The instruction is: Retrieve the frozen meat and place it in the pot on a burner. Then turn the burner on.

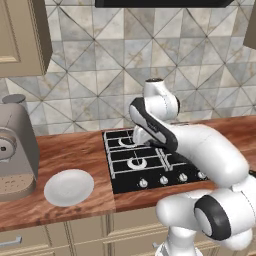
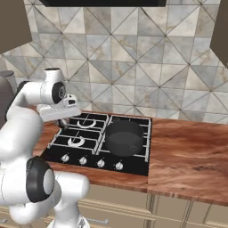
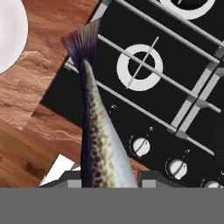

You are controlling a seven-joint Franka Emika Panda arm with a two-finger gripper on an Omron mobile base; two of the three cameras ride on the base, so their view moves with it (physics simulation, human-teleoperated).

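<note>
The fish point(image 3: 98, 140) is clamped in the gripper point(image 3: 105, 177), its body rising from between the 2 dark finger tips at the bottom of the hand view. Its long axis runs almost straight up that view, leaning slightly left, with the purple-grey tail fin at the top and the speckled, silvery body widening toward the fingers; the head end is hidden at the fingers. The tail lies over the cooktop's point(image 3: 175, 78) left edge, where black glass meets the wooden counter point(image 3: 26, 109), and the body crosses the cooktop's front left corner. Just right of the tail sits a burner point(image 3: 140, 67) with a whitish ring under its grate, and below it, near the cooktop's front edge, 2 silver knobs point(image 3: 141, 147) show. The plate point(image 3: 11, 35) lies on the counter left of the cooktop, well apart from the fish. In the right base view the gripper point(image 2: 62, 120) hangs above the cooktop's point(image 2: 129, 167) left rear part, and the fish itself is too small to make out there. The pot point(image 2: 124, 136) sits on the cooktop's right side, over the burners there, well apart from the gripper. In the left base view the plate point(image 1: 69, 187) rests left of the cooktop point(image 1: 125, 182), and a coffee machine point(image 1: 15, 147) stands further left.
</note>
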